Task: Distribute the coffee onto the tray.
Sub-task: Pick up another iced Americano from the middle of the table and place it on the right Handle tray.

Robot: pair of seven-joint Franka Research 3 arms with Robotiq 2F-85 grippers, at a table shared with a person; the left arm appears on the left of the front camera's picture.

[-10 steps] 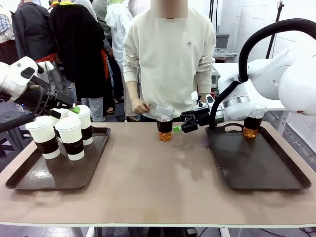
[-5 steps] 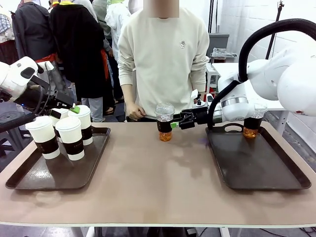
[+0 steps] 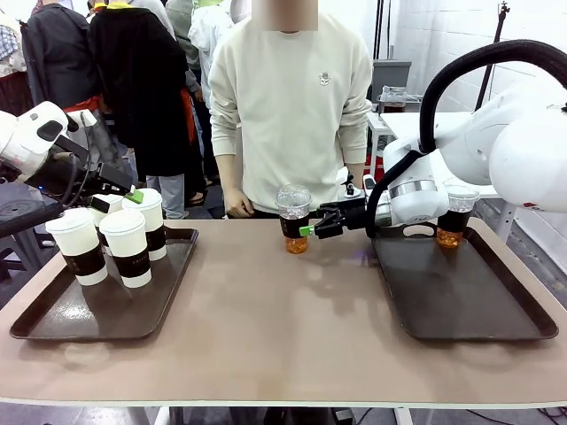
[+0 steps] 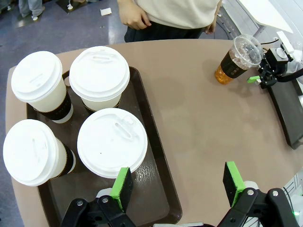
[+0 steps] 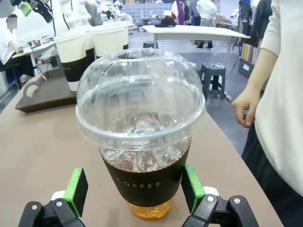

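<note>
Right gripper [image 5: 135,191]: jaws apart, either side of iced cup [image 5: 141,132] on table [image 3: 266,328]; left gripper [image 4: 177,185]: apart above paper cups [image 4: 111,142]

Bright, even indoor light; sharp.

A tan table [image 3: 266,328] with a pale edge spans the lower frame. Behind it, upper left, people in dark coats [image 3: 133,80] stand close together. At upper right a white wall [image 3: 425,44] rises above a white table [image 3: 412,124].
</note>
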